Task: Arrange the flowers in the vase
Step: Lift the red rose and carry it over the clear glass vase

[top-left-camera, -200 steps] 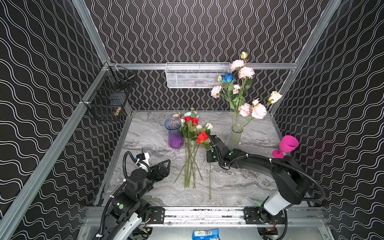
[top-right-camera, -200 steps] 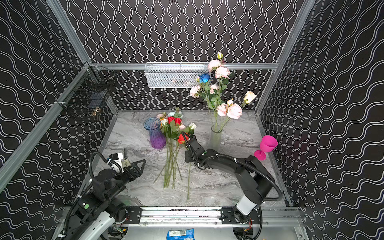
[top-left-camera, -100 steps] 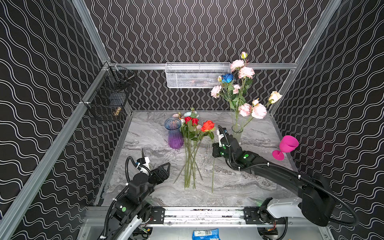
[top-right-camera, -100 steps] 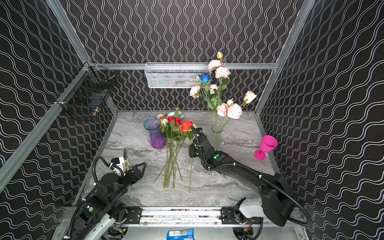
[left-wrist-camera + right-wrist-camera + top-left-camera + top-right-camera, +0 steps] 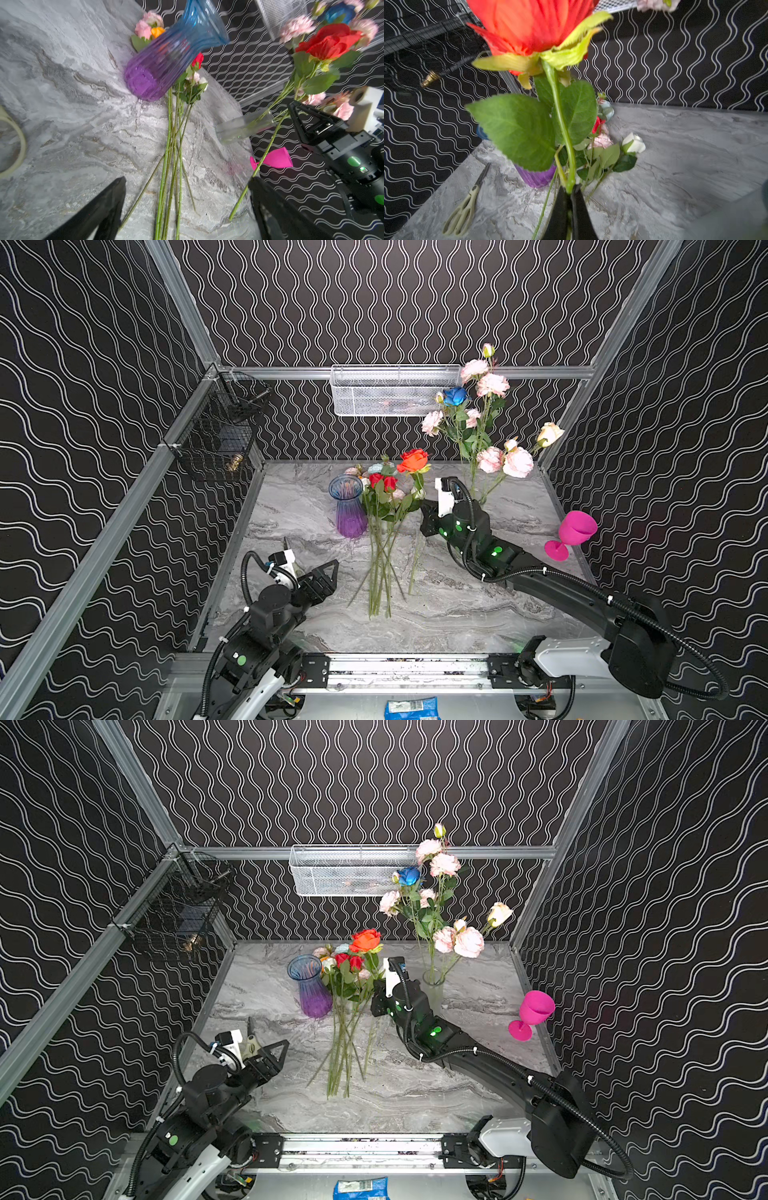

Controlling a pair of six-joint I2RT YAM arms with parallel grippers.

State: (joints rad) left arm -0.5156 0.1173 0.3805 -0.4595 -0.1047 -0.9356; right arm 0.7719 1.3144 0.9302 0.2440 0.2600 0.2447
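The table (image 5: pixel 457 614) has a marble-look surface — smooth, with a dull sheen. The ribbed vase (image 5: pixel 349 510) is glossy, translucent glass. The orange-red flower (image 5: pixel 413 460) has cloth-like petals and a smooth, shiny plastic stem. The goblet (image 5: pixel 575 531) looks like matt plastic. The mesh basket (image 5: pixel 390 391) is white-coated metal, the frame rail (image 5: pixel 124 506) bare matt metal — and the scissors (image 5: pixel 465 207) have pale plastic handles and metal blades.

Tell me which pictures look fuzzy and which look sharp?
Right wrist view: the orange flower is very close and blurred, while its leaf is sharper. Left wrist view: the purple-blue vase looks smeared and leans because the camera is tilted. Both top views: sharp and evenly lit.
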